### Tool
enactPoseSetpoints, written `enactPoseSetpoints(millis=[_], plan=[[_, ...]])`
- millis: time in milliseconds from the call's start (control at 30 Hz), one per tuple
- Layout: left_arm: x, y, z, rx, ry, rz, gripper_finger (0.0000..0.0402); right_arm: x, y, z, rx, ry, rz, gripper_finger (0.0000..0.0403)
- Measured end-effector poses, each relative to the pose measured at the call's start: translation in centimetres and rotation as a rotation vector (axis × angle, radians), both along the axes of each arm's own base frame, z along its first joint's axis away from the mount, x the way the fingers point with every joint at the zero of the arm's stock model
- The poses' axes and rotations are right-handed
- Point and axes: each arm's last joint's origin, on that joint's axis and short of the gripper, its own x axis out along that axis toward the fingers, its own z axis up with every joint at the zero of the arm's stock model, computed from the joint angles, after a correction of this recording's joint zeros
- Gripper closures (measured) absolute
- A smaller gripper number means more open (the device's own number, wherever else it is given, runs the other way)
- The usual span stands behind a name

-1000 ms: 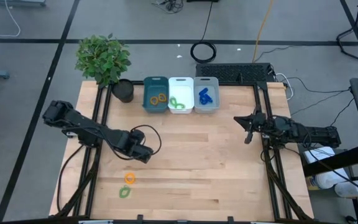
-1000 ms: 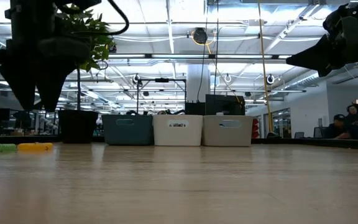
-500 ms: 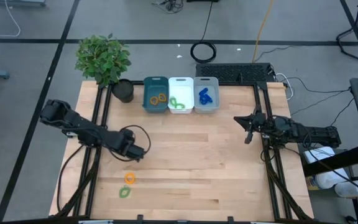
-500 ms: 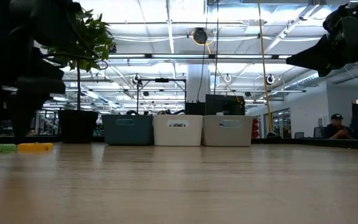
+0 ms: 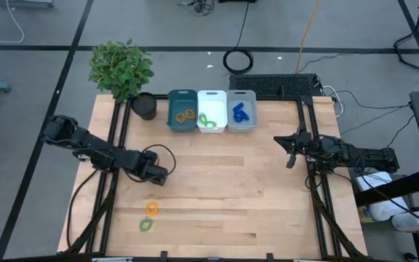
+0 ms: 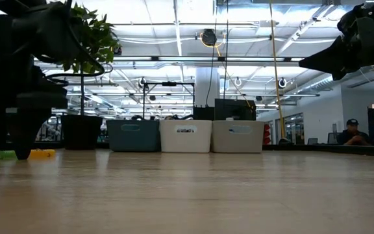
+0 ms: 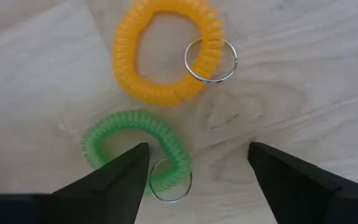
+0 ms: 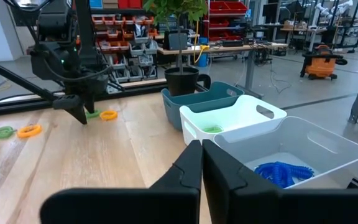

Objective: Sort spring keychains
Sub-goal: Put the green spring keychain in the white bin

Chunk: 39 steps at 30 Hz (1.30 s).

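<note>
spring keychains are what i'm sorting, and four of them are loose on the surface (image 5: 217,182): an orange keychain (image 5: 151,208) near the front left, a green keychain (image 5: 145,225) just beside it, closer to the front edge, and a second orange and green pair under my left hand. in my left wrist view the second pair's orange keychain (image 7: 166,53) lies flat with its metal ring (image 7: 211,60) against the coil, and the green keychain (image 7: 135,146) sits next to it, apart from it.

my left hand (image 5: 158,175) hangs just over that second pair, pointing down, its fingers (image 7: 114,180) spread open and empty, the left one over the green coil. in the low view it shows as a dark shape (image 6: 23,153) at the far left, its tip close to the wood.

along the back edge stand three bins side by side: the teal bin (image 5: 182,110) holds orange coils, the white bin (image 5: 212,110) holds green ones, and the pale grey bin (image 5: 241,110) holds blue ones. a potted plant (image 5: 122,69) stands left of the bins.

my right hand (image 5: 291,149) waits above the right side of the surface, well apart from the keychains, its fingers (image 8: 191,165) pressed together on nothing.
</note>
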Motion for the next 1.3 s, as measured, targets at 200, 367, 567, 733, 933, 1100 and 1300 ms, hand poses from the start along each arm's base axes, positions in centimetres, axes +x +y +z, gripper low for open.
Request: enactPoseSetpoints(millis=[200,367,567,733,933,1100,1300], plan=[[0.3,-0.1,0.0,-0.017,-0.018,0.008,0.0199,0.0,0.0,0.0,0.0,0.0,0.0,0.0403],[0.5,-0.3,0.0,-0.037,-0.046,-0.007,0.0304,0.0,0.0,0.0,0.0,0.0,0.0,0.0403],[1.8,-1.0,1.1,-0.043,-0.094,-0.08,0.0386,0.0,0.0,0.0,0.0,0.0,0.0,0.0403],[4.5,-1.8,3.0,-0.076,-0.318,-0.202,0.0394,0.0,0.0,0.0,0.0,-0.001,0.0,0.0403],[7.7,-1.5,5.2,-0.017,-0.562,-0.38,0.0396,0.0,0.0,0.0,0.0,0.0,0.0,0.0403],[9.9,0.1,7.4,0.163,-0.613,-0.611,0.0396,0.0,0.0,0.0,0.0,0.0,0.0,0.0403],[12.5,2.0,9.3,0.339,-0.602,-0.866,0.0396,0.0,0.0,0.0,0.0,0.0,0.0,0.0403]])
